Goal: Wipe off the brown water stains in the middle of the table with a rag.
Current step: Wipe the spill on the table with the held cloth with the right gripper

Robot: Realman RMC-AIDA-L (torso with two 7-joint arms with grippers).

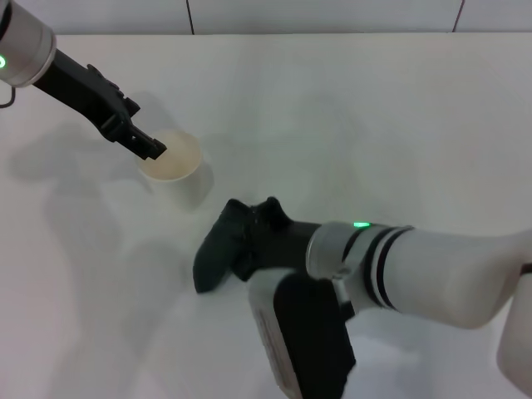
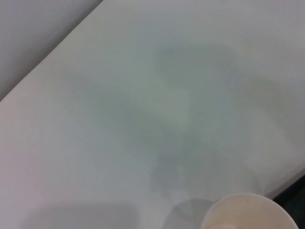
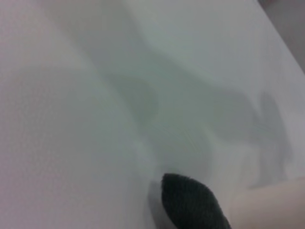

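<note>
The dark charcoal rag (image 1: pixel 216 247) hangs from my right gripper (image 1: pixel 252 235), which is shut on it and presses it onto the white table (image 1: pixel 374 125) near the middle. The rag's tip also shows in the right wrist view (image 3: pixel 190 202). No brown water stain shows in any view; the table around the rag looks plain white. My left gripper (image 1: pixel 151 149) is at the near rim of a white paper cup (image 1: pixel 176 166), with its fingers pinched on the rim.
The paper cup stands upright just beyond and to the left of the rag. It also shows in the left wrist view (image 2: pixel 248 214) and the right wrist view (image 3: pixel 271 205). My right forearm (image 1: pixel 416 266) spans the front right of the table.
</note>
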